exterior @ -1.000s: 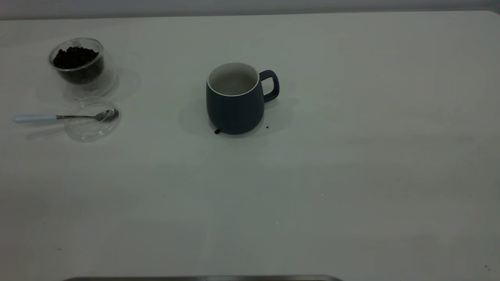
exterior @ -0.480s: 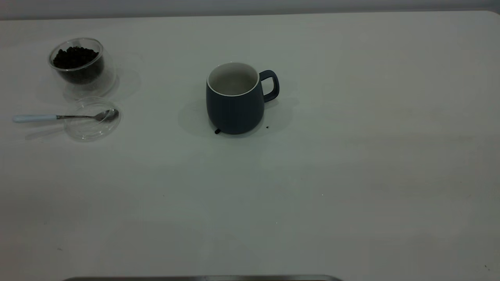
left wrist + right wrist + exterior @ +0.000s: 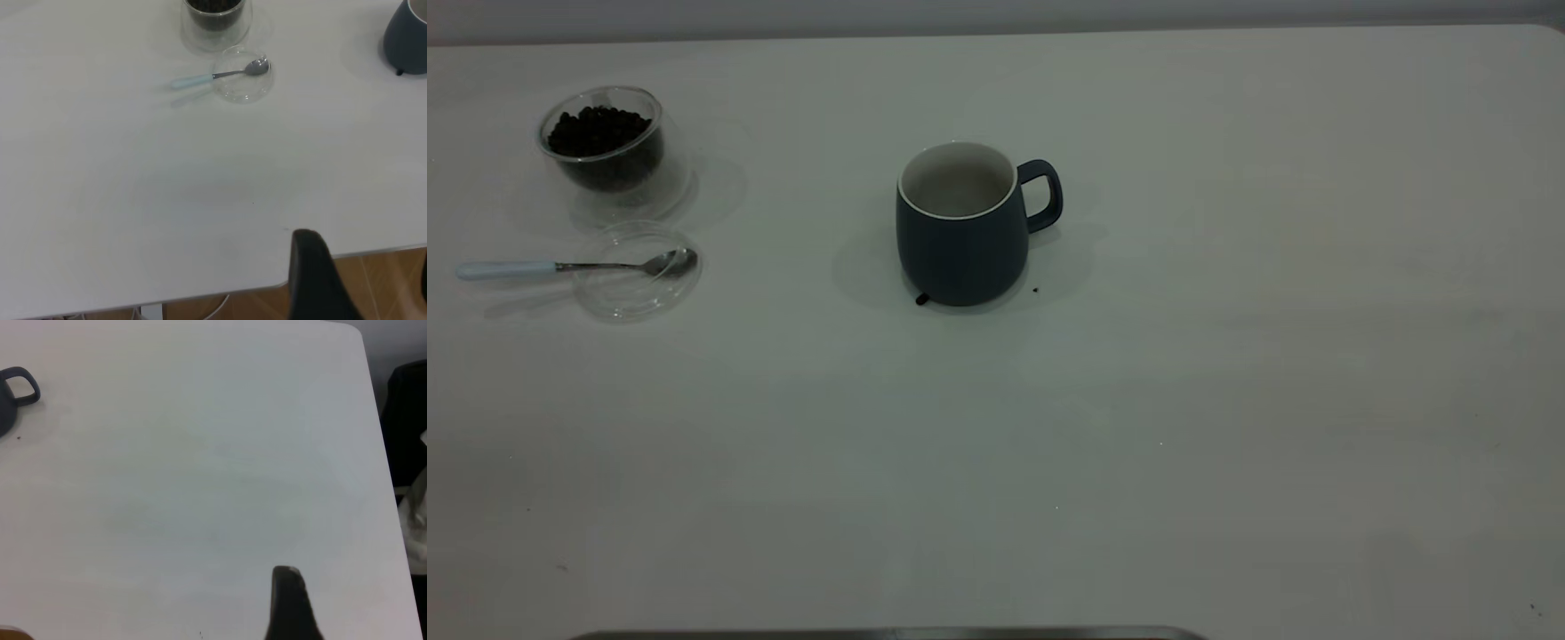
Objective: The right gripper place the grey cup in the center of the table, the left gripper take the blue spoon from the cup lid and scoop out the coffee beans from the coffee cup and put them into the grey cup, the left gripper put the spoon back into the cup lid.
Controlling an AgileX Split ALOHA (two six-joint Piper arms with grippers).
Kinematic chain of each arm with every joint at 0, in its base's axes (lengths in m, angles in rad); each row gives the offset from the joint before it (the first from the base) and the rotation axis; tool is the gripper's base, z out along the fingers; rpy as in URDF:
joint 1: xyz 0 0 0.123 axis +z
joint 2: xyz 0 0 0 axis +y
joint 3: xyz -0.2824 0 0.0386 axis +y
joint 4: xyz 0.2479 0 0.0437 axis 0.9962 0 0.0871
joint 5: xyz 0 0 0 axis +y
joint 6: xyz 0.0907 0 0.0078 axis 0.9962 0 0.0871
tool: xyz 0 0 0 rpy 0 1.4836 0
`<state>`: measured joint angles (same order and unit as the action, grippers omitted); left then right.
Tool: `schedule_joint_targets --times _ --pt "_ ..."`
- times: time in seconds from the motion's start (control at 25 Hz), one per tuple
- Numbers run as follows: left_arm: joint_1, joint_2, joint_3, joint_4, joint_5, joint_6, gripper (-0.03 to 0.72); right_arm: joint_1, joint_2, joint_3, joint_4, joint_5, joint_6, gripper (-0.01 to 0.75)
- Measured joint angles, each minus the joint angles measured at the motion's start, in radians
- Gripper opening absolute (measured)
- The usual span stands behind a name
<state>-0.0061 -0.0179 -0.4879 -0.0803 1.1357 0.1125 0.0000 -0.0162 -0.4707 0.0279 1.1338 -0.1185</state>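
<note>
The grey cup stands upright near the middle of the table, handle to the right; it also shows in the left wrist view. A stray bean lies at its base. The coffee cup with coffee beans stands at the far left. The blue spoon lies with its bowl on the cup lid just in front of it. My left gripper is open and empty over the table's near edge. One finger of my right gripper shows over bare table, apart from everything.
A dark speck lies right of the grey cup. The table's rounded corner and the wooden floor show below the left gripper. A dark object stands beyond the table's right edge.
</note>
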Motion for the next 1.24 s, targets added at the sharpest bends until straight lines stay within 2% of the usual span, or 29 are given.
schedule_joint_targets --times 1.24 --pt "0.0 0.0 0.0 0.0 0.0 0.001 0.45 0.0 0.0 0.0 -0.016 0.0 -0.003 0.461"
